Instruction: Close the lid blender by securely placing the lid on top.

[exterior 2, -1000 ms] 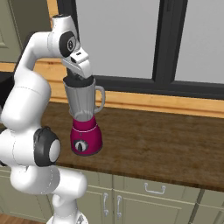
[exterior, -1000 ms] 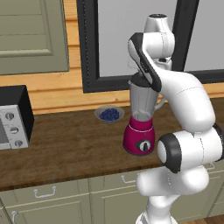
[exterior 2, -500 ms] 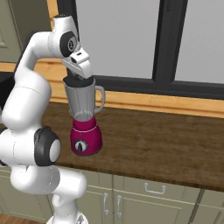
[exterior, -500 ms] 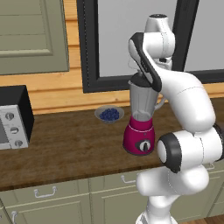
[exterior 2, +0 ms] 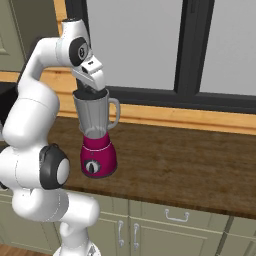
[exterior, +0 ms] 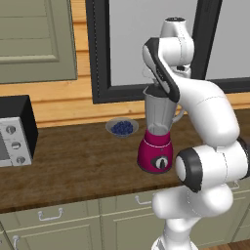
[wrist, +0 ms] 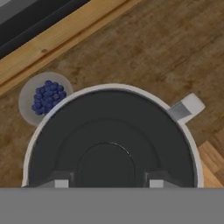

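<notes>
Blender point(exterior: 157, 134) stands upright on the wooden counter point(exterior: 73, 161), magenta base with grey dial toward the near edge, clear jar on top, handle on its right side. Lid point(wrist: 111, 140) sits dark and round inside the jar's rim in the hand view, filling the mouth; what the jar contains below it is hidden. Gripper point(exterior 2: 93, 91) is directly over the jar mouth, at the rim. Its fingertips point(wrist: 59, 183) flank the lid's raised centre knob; cannot tell whether they clamp it. Small glass bowl point(exterior: 122, 128) holding blueberries sits on the counter just left of the blender, apart from it. Microwave point(exterior: 14, 131) at far left.
</notes>
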